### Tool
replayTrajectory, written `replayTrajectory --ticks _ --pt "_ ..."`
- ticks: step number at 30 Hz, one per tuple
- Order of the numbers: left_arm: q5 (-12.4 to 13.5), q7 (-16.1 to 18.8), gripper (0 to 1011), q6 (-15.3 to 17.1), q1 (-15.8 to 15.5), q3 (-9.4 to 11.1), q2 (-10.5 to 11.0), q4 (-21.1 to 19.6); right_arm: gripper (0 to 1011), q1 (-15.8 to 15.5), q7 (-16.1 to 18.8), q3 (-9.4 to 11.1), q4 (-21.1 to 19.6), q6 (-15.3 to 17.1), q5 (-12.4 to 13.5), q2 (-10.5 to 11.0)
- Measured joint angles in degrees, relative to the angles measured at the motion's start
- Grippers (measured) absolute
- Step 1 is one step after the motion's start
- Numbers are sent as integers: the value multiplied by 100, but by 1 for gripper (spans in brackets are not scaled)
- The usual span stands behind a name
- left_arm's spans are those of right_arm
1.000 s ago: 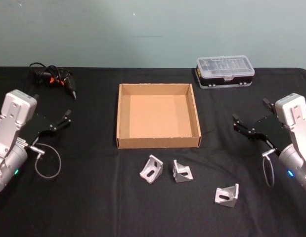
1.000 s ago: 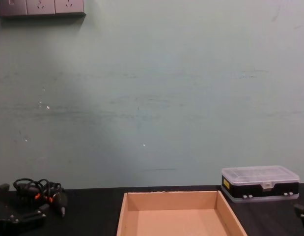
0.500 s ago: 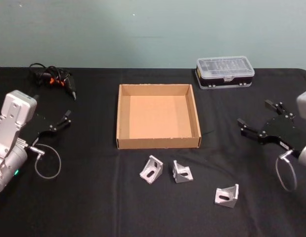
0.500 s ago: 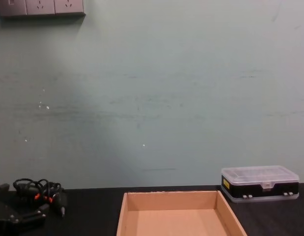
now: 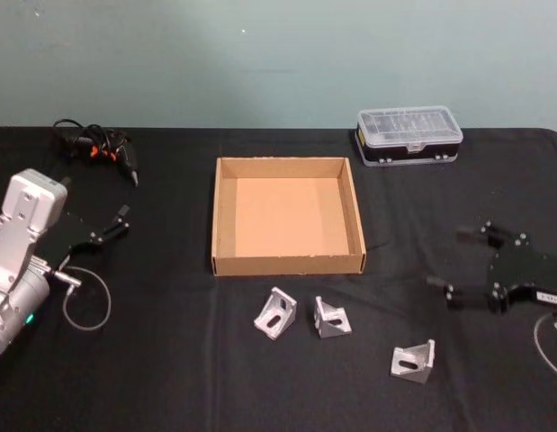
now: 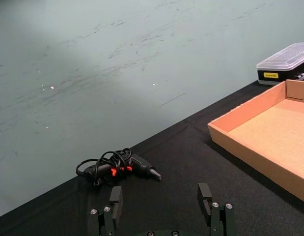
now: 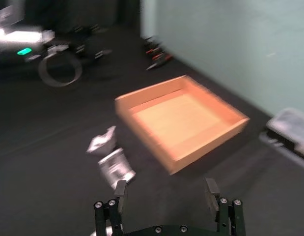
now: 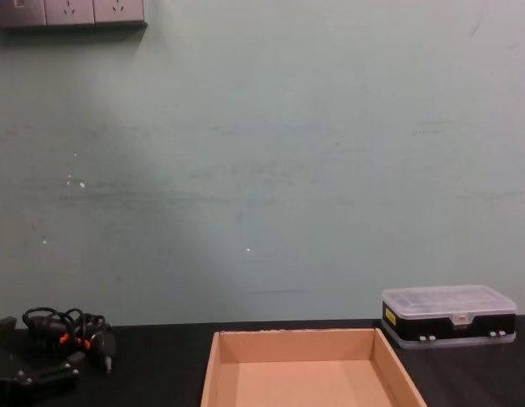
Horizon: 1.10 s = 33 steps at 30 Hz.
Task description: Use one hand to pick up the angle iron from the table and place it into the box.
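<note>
Three silver angle irons lie on the black table [image 5: 170, 369] in front of the tan box [image 5: 287, 262]: one [image 5: 275, 311] at left, one [image 5: 331, 316] beside it, one [image 5: 413, 360] farther right. My right gripper [image 5: 449, 261] is open, above the table to the right of the box and holding nothing. Its wrist view shows the open gripper [image 7: 165, 189] facing two angle irons [image 7: 102, 142] [image 7: 115, 169] and the box [image 7: 206, 145]. My left gripper [image 5: 94, 200] is open and empty at the table's left side, also [image 6: 160, 196].
A black case with a clear lid [image 5: 409, 133] stands at the back right, also [image 8: 449, 315]. A black and orange electric screwdriver with a coiled cable [image 5: 103, 148] lies at the back left, also [image 6: 117, 167]. The box [image 8: 296, 334] is empty.
My right arm has swung up and toward the table's front, its open gripper still to the right of the box. The left arm has barely shifted. The angle irons have not moved.
</note>
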Motion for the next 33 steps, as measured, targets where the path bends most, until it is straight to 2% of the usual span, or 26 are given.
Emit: replayTrajectory --ticks 1,4,10,17,29,33 --pt "0 0 1000 0 0 0 0 0 1000 17 203 -45 -46 82 4 113" --pt "0 0 1000 0 0 0 0 0 1000 50 517 -151 -88 191 -11 286" --pt "0 0 1000 0 0 0 0 0 1000 76 777 -378 -46 310 -96 403" --pt "0 0 1000 0 0 0 0 0 1000 178 988 -698 116 379 -256 393" --pt "0 0 1000 0 0 0 0 0 1000 336 1076 -942 419 376 -339 248" --pt "0 0 1000 0 0 0 0 0 1000 437 1112 -1049 579 359 -392 130"
